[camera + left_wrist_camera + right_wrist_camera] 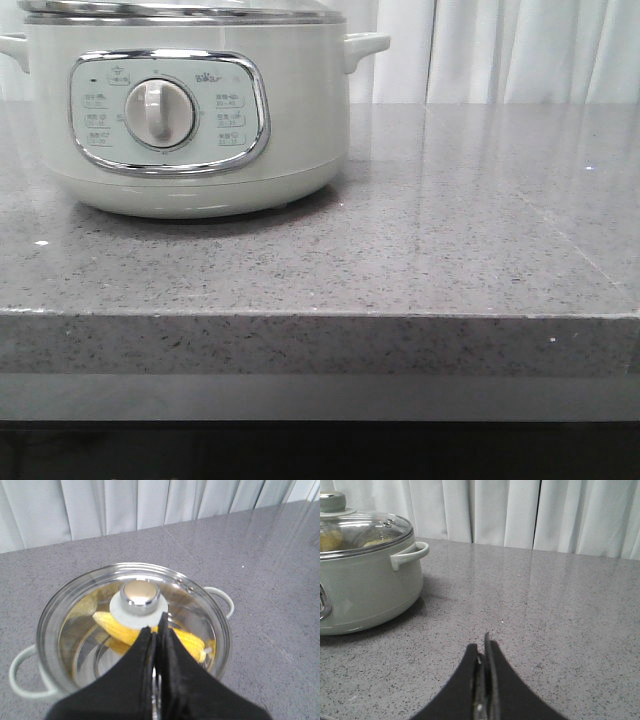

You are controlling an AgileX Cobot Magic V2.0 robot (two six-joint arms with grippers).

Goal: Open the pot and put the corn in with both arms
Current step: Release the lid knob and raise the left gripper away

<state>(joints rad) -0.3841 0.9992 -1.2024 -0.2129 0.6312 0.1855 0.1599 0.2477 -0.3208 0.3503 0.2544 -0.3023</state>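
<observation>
The pale grey-green pot [190,120] stands at the left of the counter, its glass lid [90,615] with a silver knob [140,594] on. The yellow corn [120,627] lies inside the pot under the lid, seen through the glass. My left gripper [157,631] is shut and empty, held high in front of the pot, short of the lid. My right gripper [482,642] is shut and empty, held up near the counter's front edge, to the right of the pot [365,580]. Neither gripper shows in the front view.
The grey speckled counter [450,230] has its front edge near the camera. White curtains [520,510] hang behind. The pot's side handle [410,554] sticks out toward my right gripper.
</observation>
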